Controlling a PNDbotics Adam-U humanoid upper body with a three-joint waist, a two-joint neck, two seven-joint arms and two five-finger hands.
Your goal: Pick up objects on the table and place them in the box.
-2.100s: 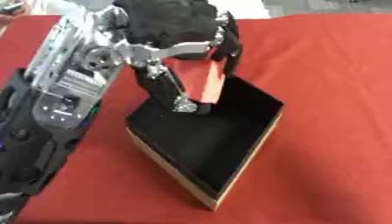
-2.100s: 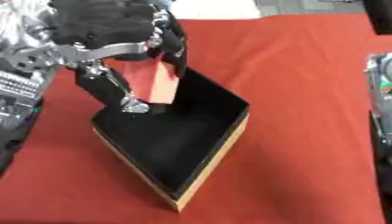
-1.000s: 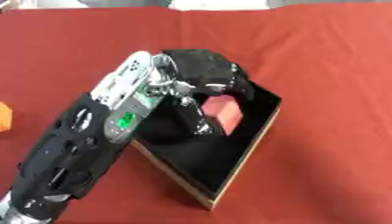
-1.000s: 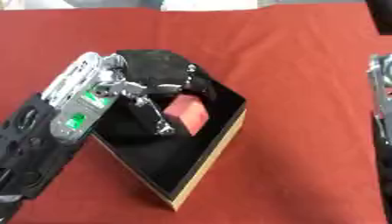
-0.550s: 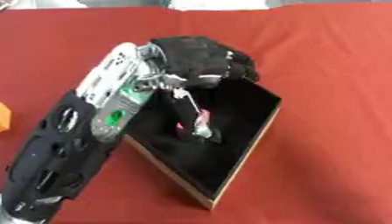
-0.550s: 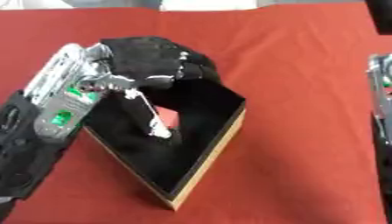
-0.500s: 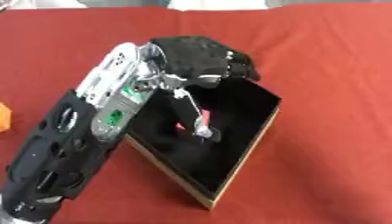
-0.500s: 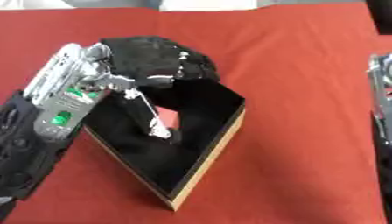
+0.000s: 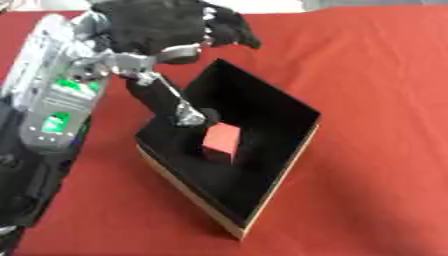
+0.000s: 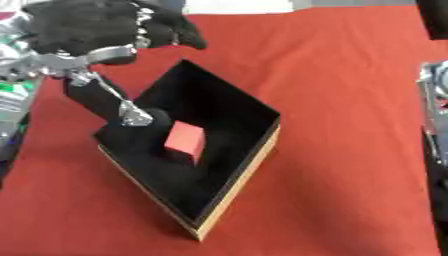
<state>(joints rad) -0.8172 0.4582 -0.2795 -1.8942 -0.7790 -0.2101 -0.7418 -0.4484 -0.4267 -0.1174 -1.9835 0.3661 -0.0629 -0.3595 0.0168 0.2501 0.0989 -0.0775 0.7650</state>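
Black-lined box [image 9: 278,172] set cornerwise on the red tablecloth [image 9: 367,75]; one red block [image 9: 221,141] stands on its floor, near the middle; left hand [image 9: 162,27] above the far-left corner, fingers spread and empty, thumb reaching down inside, apart from the block.

block [image 9: 221,141] in box [image 9: 278,167], left hand [image 9: 162,27] behind

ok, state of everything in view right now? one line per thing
left hand: above the box's far-left corner, fingers relaxed, thumb pointing down into the box, holding nothing
red block: released, resting inside the box
box: open-topped, black inside, set cornerwise on the red table; holds only the block
right hand: only a piece of the arm shows at the right eye view's right edge
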